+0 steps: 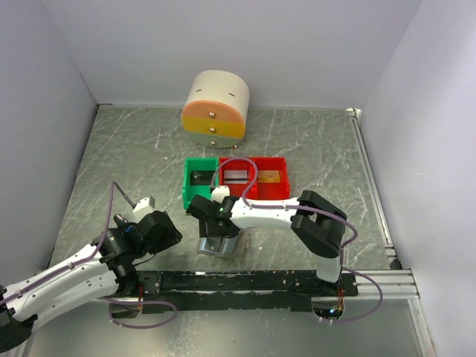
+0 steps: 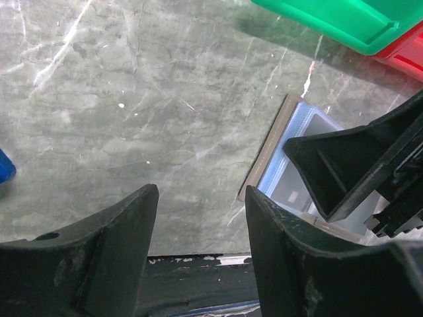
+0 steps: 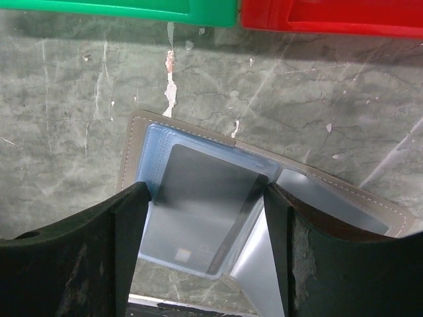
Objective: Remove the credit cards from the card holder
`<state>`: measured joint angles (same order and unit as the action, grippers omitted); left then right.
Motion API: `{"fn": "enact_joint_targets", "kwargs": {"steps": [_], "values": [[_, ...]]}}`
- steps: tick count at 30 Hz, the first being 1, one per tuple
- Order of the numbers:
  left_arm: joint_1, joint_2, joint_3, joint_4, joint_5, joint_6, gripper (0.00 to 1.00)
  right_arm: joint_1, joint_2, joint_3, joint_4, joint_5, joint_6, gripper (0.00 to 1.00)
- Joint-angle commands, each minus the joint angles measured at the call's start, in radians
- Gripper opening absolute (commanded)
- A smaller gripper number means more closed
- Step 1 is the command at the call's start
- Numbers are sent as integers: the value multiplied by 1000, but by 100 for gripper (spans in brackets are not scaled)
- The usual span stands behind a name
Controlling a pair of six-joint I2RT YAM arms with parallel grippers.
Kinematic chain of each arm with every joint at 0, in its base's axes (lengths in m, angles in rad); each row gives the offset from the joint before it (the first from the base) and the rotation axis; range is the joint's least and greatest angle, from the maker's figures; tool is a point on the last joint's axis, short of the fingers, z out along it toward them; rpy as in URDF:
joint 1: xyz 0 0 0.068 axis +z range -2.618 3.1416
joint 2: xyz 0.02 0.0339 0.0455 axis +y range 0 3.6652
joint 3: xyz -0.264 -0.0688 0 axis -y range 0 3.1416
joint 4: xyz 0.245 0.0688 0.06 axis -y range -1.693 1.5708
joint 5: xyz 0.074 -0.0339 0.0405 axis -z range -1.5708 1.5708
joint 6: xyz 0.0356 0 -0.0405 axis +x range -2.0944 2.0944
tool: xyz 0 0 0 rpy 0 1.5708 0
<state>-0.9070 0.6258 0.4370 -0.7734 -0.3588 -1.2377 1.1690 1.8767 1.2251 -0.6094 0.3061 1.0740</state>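
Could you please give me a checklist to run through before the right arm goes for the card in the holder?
1. Card holder lying open: ok.
2. Grey card exposed in its pocket: ok.
3. Right gripper above the card, jaws open on either side of it: ok.
4. Jaws low enough to touch the card: cannot tell.
5. Left gripper pinning the holder down: not ok; it is open, holds nothing and sits off to the side.
6. More cards under the grey one: cannot tell.
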Motion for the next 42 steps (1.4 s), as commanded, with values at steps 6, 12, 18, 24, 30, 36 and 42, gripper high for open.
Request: {"fn": "enact_joint_targets", "kwargs": {"steps": [6,12,18,24,30,36,42], "values": [[-5,12,27,27,-2,17,66,-5,-21,-101,128,-61,-84,61],[-4,36,17,98,44,59,66,-25,-75,-170,230,-129,-155,59],[-5,40,3,238,125,156,67,-48,-123,-232,318,-174,-207,57],[-4,52,-27,259,156,135,65,-71,-126,-245,293,-166,-198,62],[-4,17,3,96,34,18,66,-38,-44,-124,149,-70,-158,67],[-4,-44,30,-10,-26,-19,66,-3,31,-33,8,35,-89,66],[-5,-79,18,-19,-28,-19,66,7,35,-15,-36,78,-72,63]]}}
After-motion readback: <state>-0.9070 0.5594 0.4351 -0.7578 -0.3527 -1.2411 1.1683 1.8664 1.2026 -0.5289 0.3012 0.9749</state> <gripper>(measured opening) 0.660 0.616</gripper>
